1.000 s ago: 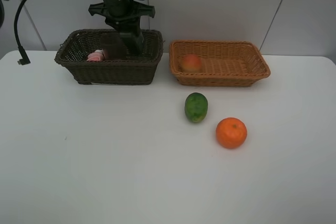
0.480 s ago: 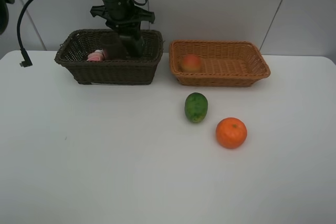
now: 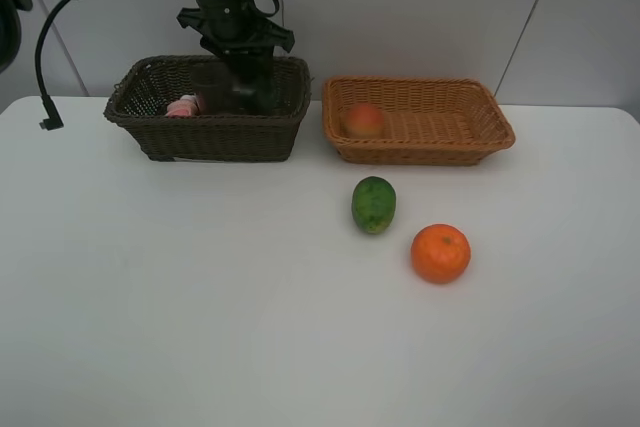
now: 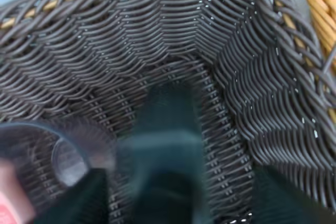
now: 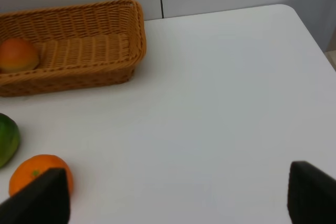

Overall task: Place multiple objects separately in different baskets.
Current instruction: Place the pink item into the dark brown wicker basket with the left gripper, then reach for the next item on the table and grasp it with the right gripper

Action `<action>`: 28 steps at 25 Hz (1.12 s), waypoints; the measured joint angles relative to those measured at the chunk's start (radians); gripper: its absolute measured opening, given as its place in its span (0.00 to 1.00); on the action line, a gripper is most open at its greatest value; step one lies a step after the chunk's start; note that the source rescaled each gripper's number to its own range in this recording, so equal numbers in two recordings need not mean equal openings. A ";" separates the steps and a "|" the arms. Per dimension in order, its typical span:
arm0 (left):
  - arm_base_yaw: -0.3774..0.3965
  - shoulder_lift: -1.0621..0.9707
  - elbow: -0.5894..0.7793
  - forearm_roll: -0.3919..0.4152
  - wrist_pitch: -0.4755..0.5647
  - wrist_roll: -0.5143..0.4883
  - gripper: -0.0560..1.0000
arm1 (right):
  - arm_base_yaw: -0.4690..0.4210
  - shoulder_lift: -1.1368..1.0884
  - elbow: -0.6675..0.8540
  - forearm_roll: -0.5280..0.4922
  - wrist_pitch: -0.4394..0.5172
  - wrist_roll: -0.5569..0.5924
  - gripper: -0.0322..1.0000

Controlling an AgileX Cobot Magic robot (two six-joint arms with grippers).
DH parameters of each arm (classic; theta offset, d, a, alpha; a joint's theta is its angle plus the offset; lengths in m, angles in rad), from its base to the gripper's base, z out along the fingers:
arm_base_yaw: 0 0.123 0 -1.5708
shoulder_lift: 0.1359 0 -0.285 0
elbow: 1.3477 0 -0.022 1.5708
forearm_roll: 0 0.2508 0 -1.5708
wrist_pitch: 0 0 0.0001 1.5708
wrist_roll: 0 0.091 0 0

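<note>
Left pincer (image 3: 247,85) is down inside the dark brown basket (image 3: 215,139), at the end nearer the orange-tan basket (image 3: 430,150). In the wrist view its fingers (image 4: 84,200) stand apart, with the black bottle (image 4: 168,145) blurred between them and a gap on either side. I cannot tell whether the bottle rests on the weave. The translucent cup (image 4: 63,156) is just beside the bottle, and the pink bottle (image 3: 184,106) is past the cup in the same basket. The peach-like fruit (image 3: 364,120) sits in the orange-tan basket, at its end nearer the dark one. The green fruit (image 3: 373,204) and the orange (image 3: 440,253) are out on the white surface (image 3: 200,297), near each other but not touching. Right pincer (image 5: 173,198) hangs above bare surface, its jaws wide apart and holding nothing.
</note>
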 joint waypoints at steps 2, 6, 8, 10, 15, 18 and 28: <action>0.000 0.000 0.000 0.000 -0.007 0.002 0.86 | 0.000 0.000 0.000 0.000 0.000 0.000 0.75; 0.000 0.000 0.000 0.001 -0.016 0.004 0.90 | 0.000 0.000 0.000 0.000 0.000 0.000 0.75; 0.000 0.000 0.000 0.001 -0.016 0.004 0.90 | 0.000 0.000 0.000 0.000 0.000 0.000 0.75; 0.000 0.000 0.000 0.001 -0.016 0.002 0.90 | 0.000 0.000 0.000 0.000 0.000 0.000 0.75; 0.000 -0.001 0.000 0.001 -0.016 -0.011 0.90 | 0.000 0.000 0.000 0.000 0.000 0.000 0.75; -0.001 -0.015 0.000 0.008 -0.015 -0.011 0.90 | 0.000 0.000 0.000 0.000 0.000 0.000 0.75; -0.008 -0.136 0.000 0.087 0.089 -0.021 0.90 | 0.000 0.000 0.000 0.000 0.000 0.000 0.75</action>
